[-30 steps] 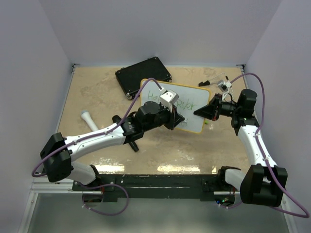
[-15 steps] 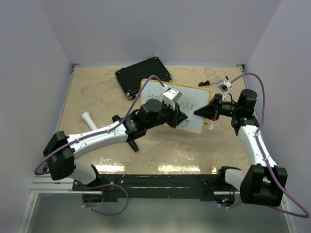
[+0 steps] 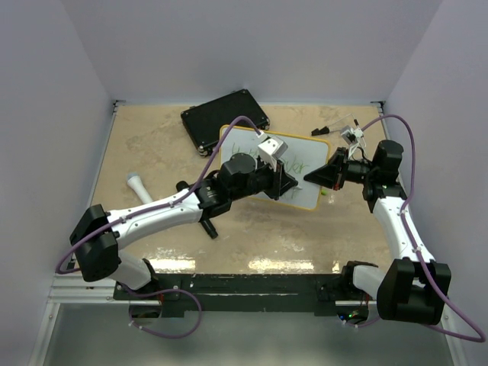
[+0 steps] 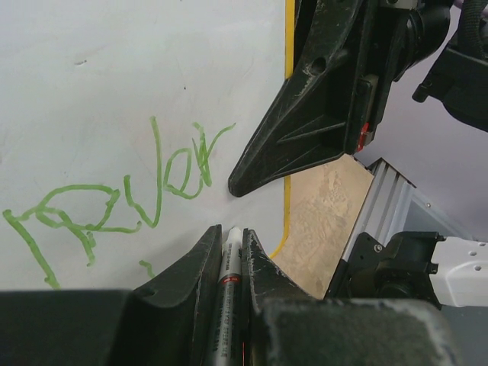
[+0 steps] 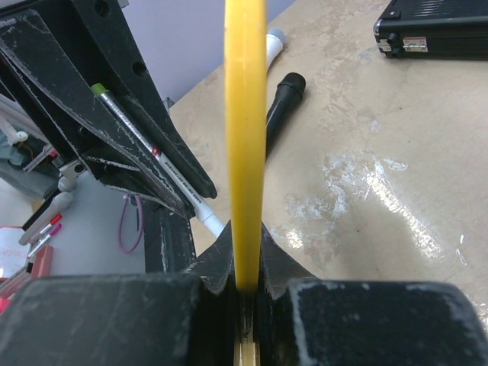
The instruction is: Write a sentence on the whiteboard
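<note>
The marker [image 4: 228, 268] is clamped in the left hand [image 4: 231, 233] at the whiteboard [image 4: 114, 76], whose edge is pinched in the right hand [image 5: 245, 252].

Whiteboard [image 3: 306, 192] – yellow rim, white face; green sentence [image 4: 156, 187] scrawled across it.

Left arm [image 3: 152, 216] stretched forward, left jaws clamped tight; right arm [image 3: 397, 217] bent inward, right jaws clamped

Half-hidden writing, board seen edge-on

From above, the left gripper [image 3: 283, 183] covers the middle of the whiteboard [image 3: 307, 193], where the sentence [image 4: 156, 183] is too small to read. Up close its lower strokes vanish behind the fingers [image 4: 181, 286] at 7 o'clock (the marker [image 4: 229, 255] shows only its tip end). The right wrist sees just the yellow rim.
</note>
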Controlling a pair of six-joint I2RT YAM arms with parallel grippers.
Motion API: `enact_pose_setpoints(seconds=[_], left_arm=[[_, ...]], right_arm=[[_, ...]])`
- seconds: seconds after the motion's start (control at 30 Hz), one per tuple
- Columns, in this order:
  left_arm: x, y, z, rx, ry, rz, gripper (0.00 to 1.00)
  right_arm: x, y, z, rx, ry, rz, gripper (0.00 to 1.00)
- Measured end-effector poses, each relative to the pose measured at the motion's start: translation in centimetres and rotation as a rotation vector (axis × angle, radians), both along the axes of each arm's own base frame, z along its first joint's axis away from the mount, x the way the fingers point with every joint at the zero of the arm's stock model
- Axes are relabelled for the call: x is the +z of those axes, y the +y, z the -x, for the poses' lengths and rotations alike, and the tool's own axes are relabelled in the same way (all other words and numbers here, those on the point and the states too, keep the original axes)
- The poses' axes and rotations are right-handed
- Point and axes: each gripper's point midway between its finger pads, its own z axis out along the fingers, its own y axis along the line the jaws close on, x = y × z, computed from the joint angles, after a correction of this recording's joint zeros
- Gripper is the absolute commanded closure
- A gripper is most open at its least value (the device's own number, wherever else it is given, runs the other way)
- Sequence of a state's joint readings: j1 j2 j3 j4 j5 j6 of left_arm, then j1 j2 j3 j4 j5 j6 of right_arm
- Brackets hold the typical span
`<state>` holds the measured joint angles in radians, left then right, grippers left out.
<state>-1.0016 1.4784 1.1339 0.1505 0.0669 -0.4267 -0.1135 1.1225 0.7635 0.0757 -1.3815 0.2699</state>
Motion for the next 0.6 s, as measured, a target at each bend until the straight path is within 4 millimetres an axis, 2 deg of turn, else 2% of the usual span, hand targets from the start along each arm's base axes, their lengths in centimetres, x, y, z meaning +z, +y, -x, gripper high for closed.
enact_pose_setpoints(seconds=[0.2, 0.6], left_arm=[[0.53, -0.22, -0.05, -0.004, -0.007, 0.012, 1.00], [-0.18, -0.90, -0.10, -0.020, 0.002, 0.004, 1.00]], right_arm=[[0.01, 0.01, 0.03, 0.002, 0.001, -0.001, 1.00], [-0.03, -0.01, -0.05, -0.002, -0.001, 0.001, 1.00]])
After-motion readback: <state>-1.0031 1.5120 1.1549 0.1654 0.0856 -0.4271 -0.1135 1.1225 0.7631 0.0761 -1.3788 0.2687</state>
